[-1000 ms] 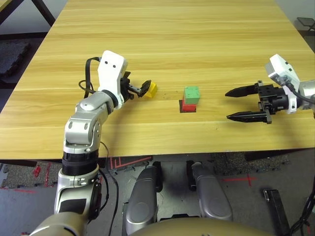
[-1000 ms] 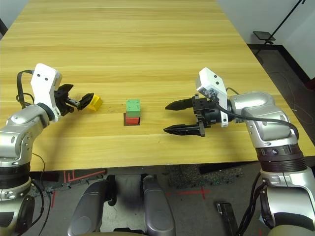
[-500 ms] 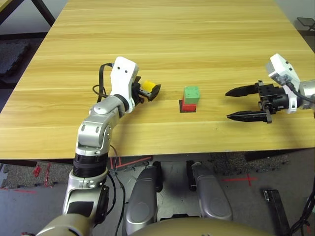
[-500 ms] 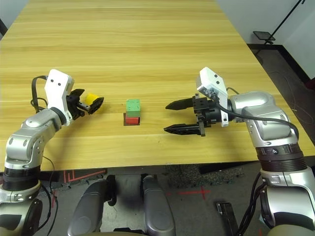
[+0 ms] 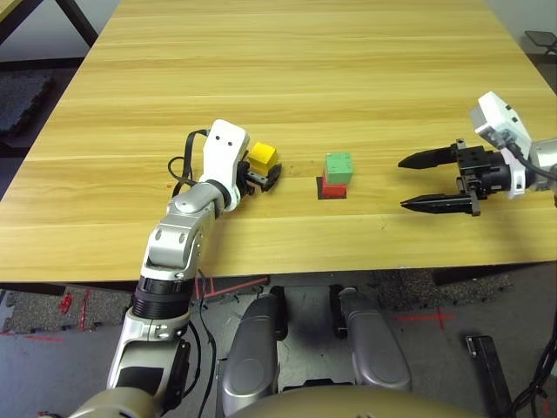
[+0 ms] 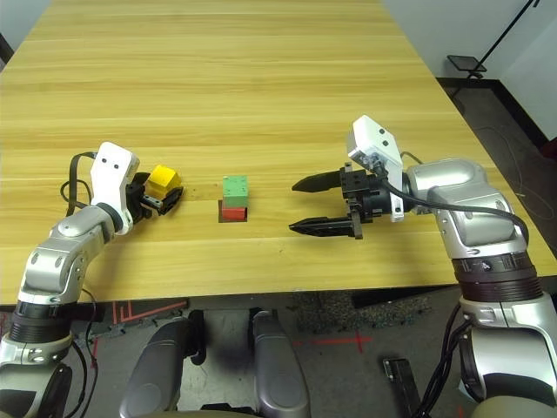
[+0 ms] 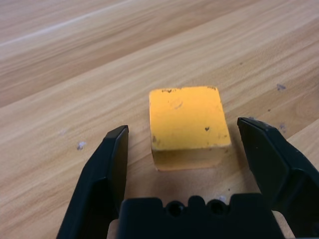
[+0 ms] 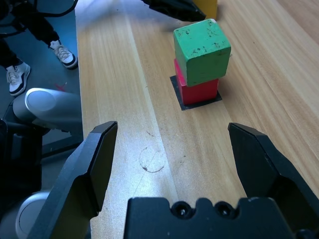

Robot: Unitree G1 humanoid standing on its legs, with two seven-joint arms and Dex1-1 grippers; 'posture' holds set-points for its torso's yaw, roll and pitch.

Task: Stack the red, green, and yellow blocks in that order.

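Left jaws [image 7: 183, 164] open around yellow block [image 7: 189, 124], gap each side; right jaws [image 8: 173, 164] open, empty.
Yellow block on tabletop [image 5: 287, 87], partly hidden by left jaws in head views; nearby, green block [image 5: 338, 168] sits on red block [image 5: 333, 189], which mostly covers black patch [image 8: 202, 104].

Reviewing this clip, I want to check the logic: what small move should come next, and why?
Probably close the left gripper on the yellow block: its open fingers stand on either side of the cube, with gaps showing, while the green block already sits on the red block, leaving yellow to go on top.
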